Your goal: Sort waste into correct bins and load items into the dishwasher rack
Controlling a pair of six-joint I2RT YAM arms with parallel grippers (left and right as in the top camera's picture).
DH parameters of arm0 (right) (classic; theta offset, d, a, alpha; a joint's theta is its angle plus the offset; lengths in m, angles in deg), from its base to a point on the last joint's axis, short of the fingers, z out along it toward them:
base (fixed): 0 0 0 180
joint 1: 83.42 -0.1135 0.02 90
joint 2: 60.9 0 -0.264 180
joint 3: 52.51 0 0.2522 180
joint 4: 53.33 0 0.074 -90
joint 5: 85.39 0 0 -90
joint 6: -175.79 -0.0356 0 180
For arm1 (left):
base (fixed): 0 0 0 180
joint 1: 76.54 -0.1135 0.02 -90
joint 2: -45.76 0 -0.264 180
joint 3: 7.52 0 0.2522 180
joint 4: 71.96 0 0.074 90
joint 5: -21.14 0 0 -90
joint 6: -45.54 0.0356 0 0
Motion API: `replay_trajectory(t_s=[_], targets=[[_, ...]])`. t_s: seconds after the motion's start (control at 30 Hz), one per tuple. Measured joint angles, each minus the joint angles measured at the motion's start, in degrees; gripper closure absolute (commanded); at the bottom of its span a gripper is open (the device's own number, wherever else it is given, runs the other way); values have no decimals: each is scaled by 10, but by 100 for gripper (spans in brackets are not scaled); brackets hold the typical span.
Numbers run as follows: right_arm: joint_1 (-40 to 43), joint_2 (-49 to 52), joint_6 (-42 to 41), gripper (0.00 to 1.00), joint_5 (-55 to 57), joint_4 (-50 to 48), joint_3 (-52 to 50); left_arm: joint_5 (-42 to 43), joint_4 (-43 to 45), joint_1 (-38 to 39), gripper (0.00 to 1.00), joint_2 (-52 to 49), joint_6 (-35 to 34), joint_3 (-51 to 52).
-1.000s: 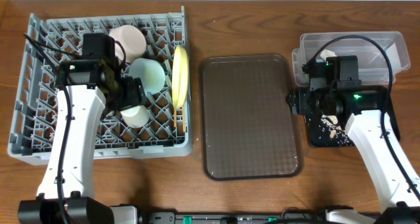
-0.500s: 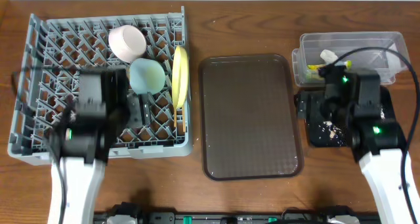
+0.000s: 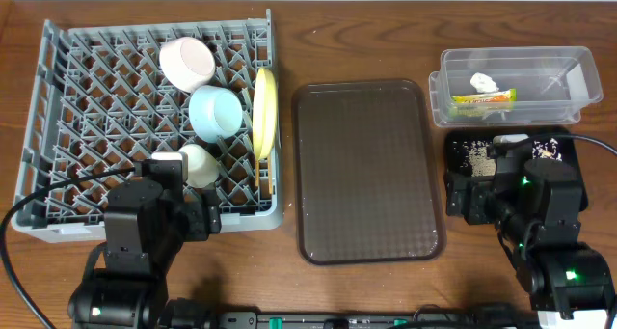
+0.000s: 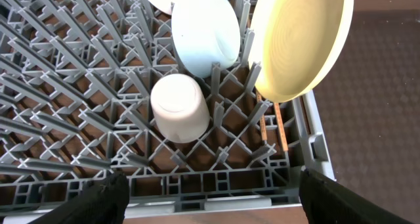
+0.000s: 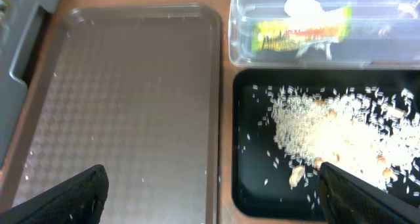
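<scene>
Since every item looks placed already, the relation that matters is what lies ahead of each claw. The dishwasher rack [image 3: 87,107] is straight ahead of the left gripper [image 4: 210,207], its near wall just beyond the fingertips. That claw is spread wide with nothing between its fingers. The left arm is clearly the nearer one for anything in the rack.

The brown serving tray [image 3: 366,170] is ahead and to the left of the right gripper [image 5: 213,201], which is also spread wide and holding nothing. The clear tub [image 3: 569,64] is far ahead and to the right of that claw. The black tray [image 5: 256,165] is closer in, directly ahead-right, so the right arm is nearer to both bins.

- **Yellow plate** [image 4: 302,40]: on edge, ahead-right of the left claw.
- **Light blue bowl** [image 3: 214,112]: ahead, just left of the plate.
- **Pinkish-white bowl** [image 3: 186,64]: farther ahead again.
- **White cup** [image 4: 180,109]: mouth down among the pegs, the closest item, slightly left of centre.
- **Snack wrapper** [image 3: 484,98]: in the tub, long axis lying across the right claw's line.
- **Tissue** [image 3: 482,81]: just past the wrapper.
- **Chopsticks** [image 4: 279,129]: in the rack below the plate, long axis pointing away from the left claw.
- **Rice crumbs** [image 5: 315,129]: spread in the black tray.

There are pale specks on the serving tray, and I cannot tell whether they are crumbs or glints. My judgement is that the task is essentially done.
</scene>
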Motion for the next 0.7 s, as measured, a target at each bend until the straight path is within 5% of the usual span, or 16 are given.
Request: replay_trajectory(t_s=[0.7], targets=[[0, 3, 3, 1, 14, 37, -2, 0, 0, 0, 15, 0, 0, 0]])
